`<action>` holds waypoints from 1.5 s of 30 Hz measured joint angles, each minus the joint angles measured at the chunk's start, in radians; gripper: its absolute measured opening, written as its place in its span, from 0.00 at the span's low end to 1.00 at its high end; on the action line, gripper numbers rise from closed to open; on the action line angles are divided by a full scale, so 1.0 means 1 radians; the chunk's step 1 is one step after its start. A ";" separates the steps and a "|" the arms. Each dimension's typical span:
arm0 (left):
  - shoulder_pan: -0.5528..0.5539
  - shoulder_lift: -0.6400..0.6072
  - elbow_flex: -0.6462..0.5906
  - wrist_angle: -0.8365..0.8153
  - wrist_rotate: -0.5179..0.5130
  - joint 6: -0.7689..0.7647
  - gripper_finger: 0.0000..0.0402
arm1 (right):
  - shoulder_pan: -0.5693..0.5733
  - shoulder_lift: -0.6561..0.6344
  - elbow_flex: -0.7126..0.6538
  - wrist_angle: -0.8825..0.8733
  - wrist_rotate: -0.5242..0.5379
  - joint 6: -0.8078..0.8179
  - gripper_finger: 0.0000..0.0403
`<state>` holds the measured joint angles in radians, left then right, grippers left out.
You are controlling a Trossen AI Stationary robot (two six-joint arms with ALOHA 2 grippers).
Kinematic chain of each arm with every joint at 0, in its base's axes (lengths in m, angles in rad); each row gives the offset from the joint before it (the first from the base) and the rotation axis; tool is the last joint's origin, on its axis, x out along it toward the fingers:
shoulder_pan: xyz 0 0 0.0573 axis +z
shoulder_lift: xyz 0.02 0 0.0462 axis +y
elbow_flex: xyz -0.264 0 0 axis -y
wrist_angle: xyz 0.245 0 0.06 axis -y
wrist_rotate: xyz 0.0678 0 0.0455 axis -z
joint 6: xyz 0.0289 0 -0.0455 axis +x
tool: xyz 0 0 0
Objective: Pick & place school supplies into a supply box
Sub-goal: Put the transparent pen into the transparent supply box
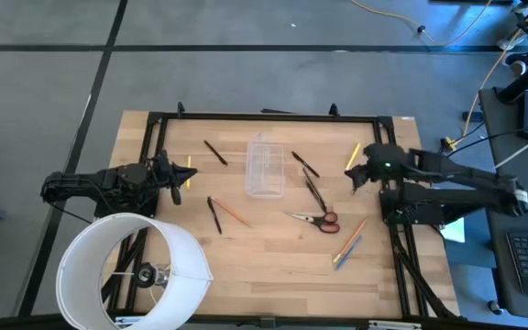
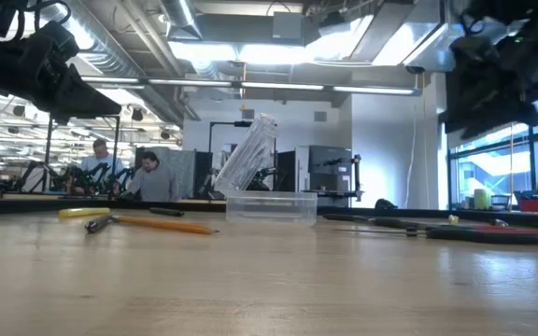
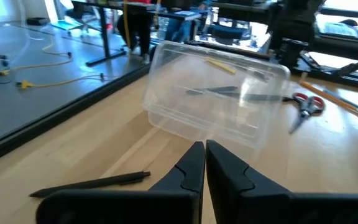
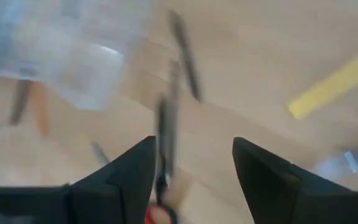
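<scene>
Centre of wooden table (image 1: 273,266): 1 clear supply box (image 1: 266,167), apparently empty. Left of box: left gripper (image 1: 187,173), fingers pressed together, holding nothing. Right of box: right gripper (image 1: 356,177), fingers spread; red-handled scissors (image 1: 317,219), pens and pencils scattered around box.

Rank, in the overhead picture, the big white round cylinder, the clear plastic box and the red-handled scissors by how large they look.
1. The large white round cylinder, by far the biggest.
2. The clear, see-through plastic rectangular box.
3. The small red-handled scissors, a little shorter than the box and much slimmer.
</scene>
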<state>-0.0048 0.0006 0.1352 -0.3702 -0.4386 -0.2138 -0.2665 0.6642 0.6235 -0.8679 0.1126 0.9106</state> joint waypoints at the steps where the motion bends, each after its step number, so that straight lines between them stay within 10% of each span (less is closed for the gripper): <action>1: 0.000 0.000 0.000 0.000 -0.014 0.000 0.02 | 0.000 0.045 0.024 -0.046 0.002 0.052 0.54; 14: 0.000 0.000 0.000 0.000 -0.076 0.000 0.03 | 0.000 0.386 0.086 -0.015 0.010 -0.019 0.54; 22: 0.000 0.000 0.000 0.000 -0.076 0.000 0.03 | 0.001 0.415 0.080 -0.275 0.328 0.461 0.54; 45: 0.000 0.000 0.000 0.000 -0.069 0.000 0.02 | 0.010 0.571 0.069 -0.254 0.304 0.871 0.54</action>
<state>-0.0048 0.0006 0.1352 -0.3706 -0.5072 -0.2142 -0.2565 1.2356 0.6930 -1.1215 0.4163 1.7816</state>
